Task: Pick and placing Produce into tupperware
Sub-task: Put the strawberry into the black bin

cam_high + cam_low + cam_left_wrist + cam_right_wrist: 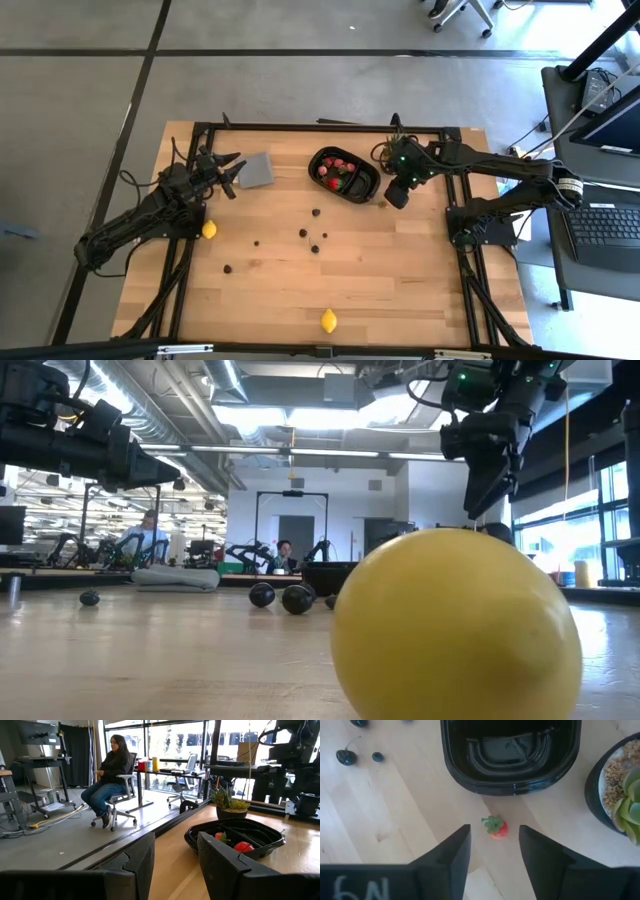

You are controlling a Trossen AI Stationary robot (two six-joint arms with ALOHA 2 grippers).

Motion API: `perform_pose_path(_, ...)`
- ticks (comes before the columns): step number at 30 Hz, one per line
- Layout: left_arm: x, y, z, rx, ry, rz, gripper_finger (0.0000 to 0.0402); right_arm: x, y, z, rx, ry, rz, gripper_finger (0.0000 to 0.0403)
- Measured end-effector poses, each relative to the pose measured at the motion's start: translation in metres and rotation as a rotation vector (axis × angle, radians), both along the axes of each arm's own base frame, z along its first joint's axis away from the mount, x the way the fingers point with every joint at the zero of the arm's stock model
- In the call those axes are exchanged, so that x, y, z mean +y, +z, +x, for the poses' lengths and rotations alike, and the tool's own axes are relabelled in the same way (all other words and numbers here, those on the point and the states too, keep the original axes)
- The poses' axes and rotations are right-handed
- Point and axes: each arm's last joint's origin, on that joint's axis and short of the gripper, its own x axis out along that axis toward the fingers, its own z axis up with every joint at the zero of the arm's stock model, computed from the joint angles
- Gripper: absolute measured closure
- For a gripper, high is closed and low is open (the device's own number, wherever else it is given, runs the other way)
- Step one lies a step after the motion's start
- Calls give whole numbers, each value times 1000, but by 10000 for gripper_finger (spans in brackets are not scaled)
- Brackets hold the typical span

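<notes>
The black oval tupperware [314,166] lies at the table's far middle with several red strawberries [336,168] in it. One small red strawberry [495,828] lies on the wood just outside the tupperware's near right rim [510,787]. My right gripper [494,845] hangs open above it, slanting down, a finger on either side and clear of it. Dark berries [315,213] and two yellow lemons [209,229] [328,320] lie scattered on the table. My left gripper [232,175] waits at the far left, level and open, holding nothing.
A flat grey square [257,170] lies beside my left gripper. A spiky green potted plant [620,790] stands a little way beyond the loose strawberry, on the tupperware's right. The near lemon [455,625] fills the low view. Bare wood stretches across the near half of the table.
</notes>
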Motion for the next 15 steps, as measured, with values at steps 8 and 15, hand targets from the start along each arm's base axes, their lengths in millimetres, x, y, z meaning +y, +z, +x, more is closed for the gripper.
perform_pose_path(8,0,0,0,0,0,0,261,3,4,9,-77,106,-79,233)
perform_pose_path(15,0,0,0,0,0,0,261,23,4,15,-78,305,-134,233)
